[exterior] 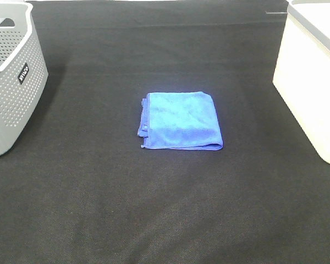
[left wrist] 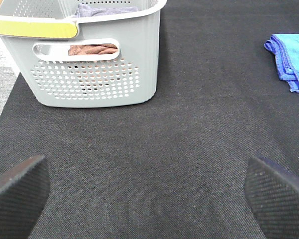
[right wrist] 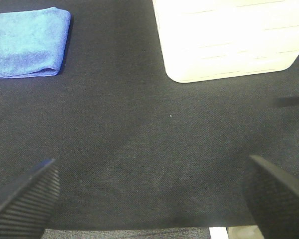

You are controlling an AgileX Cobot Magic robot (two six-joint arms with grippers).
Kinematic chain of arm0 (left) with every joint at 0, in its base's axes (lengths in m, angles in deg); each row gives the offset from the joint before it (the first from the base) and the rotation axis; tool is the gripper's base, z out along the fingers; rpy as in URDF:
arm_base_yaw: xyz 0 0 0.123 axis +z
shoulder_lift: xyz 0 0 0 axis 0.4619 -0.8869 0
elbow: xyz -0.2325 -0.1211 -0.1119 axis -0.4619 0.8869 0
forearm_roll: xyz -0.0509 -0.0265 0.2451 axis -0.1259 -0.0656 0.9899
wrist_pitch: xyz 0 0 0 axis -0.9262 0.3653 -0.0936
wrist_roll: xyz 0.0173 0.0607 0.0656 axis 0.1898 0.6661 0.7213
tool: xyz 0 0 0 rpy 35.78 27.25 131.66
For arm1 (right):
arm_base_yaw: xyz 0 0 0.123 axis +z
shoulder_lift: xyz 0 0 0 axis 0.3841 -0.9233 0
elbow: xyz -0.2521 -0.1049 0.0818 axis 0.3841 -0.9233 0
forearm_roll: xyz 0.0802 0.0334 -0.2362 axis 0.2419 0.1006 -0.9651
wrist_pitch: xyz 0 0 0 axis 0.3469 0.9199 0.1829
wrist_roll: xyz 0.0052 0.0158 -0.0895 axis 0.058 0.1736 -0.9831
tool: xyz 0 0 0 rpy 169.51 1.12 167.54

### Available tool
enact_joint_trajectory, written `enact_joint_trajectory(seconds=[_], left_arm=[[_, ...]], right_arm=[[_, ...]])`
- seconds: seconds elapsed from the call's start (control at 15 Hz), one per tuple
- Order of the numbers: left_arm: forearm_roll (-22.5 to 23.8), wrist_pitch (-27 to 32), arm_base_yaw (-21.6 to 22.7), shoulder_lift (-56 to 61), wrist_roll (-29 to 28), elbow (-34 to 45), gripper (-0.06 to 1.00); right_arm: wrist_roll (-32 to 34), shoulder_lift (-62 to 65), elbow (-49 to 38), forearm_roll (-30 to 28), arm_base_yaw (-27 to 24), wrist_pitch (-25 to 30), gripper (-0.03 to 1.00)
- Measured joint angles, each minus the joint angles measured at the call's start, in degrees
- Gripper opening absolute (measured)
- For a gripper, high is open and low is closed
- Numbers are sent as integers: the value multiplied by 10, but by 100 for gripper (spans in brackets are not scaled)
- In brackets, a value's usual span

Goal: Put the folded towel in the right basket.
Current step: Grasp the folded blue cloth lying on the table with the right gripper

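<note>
Blue folded towel (exterior: 180, 121) lies flat mid-surface (exterior: 154, 214), approx. centred btw. both arms and well apart from the white right basket (exterior: 313, 82); right gripper (right wrist: 152, 196) and left gripper (left wrist: 147, 196) gape empty, towel ahead and inward of each.

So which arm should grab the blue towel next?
Probably the right: its gripper is open, the towel lies centrally, and the white basket stands on that arm's side, so no reaching across.

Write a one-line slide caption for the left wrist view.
Open left gripper over the black mat, facing a grey perforated basket holding cloths, folded blue towel lying apart on the mat.
</note>
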Motion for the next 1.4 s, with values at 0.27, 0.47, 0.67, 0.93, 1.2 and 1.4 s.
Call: enact_joint_trajectory(seconds=[0.27, 0.47, 0.67, 0.93, 1.2, 1.4], left_arm=[[0, 0, 0, 0, 0, 0, 99], [0, 0, 0, 0, 0, 0, 99], [0, 0, 0, 0, 0, 0, 99], [0, 0, 0, 0, 0, 0, 99], [0, 0, 0, 0, 0, 0, 99], [0, 0, 0, 0, 0, 0, 99]], right_arm=[[0, 0, 0, 0, 0, 0, 96], [0, 0, 0, 0, 0, 0, 96], [0, 0, 0, 0, 0, 0, 96], [0, 0, 0, 0, 0, 0, 96], [0, 0, 0, 0, 0, 0, 96], [0, 0, 0, 0, 0, 0, 96]])
